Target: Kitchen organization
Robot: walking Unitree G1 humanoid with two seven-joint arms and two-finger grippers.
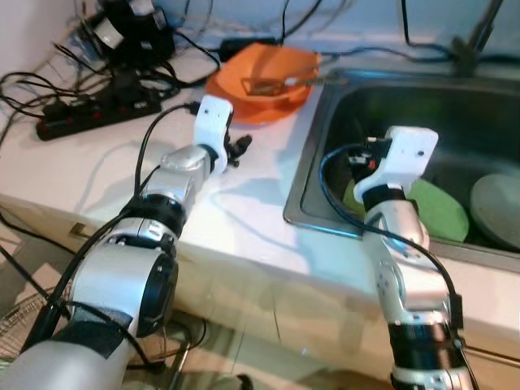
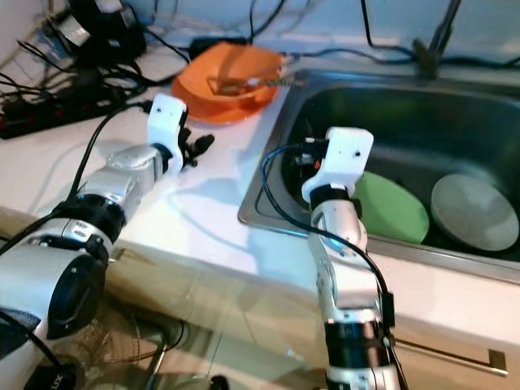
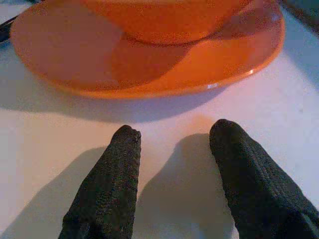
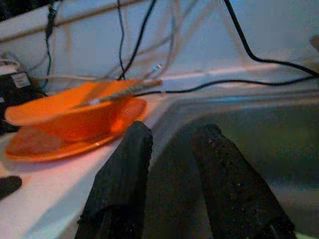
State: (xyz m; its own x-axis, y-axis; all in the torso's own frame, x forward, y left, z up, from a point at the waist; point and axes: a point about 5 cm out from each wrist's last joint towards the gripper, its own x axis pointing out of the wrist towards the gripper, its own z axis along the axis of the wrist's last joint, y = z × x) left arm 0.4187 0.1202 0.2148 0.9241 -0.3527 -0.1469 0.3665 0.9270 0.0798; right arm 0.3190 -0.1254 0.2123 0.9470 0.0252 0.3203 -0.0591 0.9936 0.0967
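Note:
An orange bowl (image 1: 272, 67) stands on an orange plate (image 3: 149, 74) at the back of the white counter, beside the sink (image 1: 302, 213). A metal utensil (image 4: 119, 92) lies in the bowl. My left gripper (image 3: 174, 132) is open and low over the counter, just short of the plate's rim, with nothing between its fingers. Over the left end of the sink basin my right gripper (image 4: 172, 134) is open and empty. A green plate (image 1: 439, 210) and a grey plate (image 1: 497, 207) lie on the sink's bottom, to the right of that gripper.
A black power strip (image 1: 97, 110), a black device (image 1: 130, 28) and tangled cables crowd the counter's back left. The faucet base (image 1: 475, 41) rises behind the sink. Bare white counter (image 1: 244, 219) lies between the plate and the front edge.

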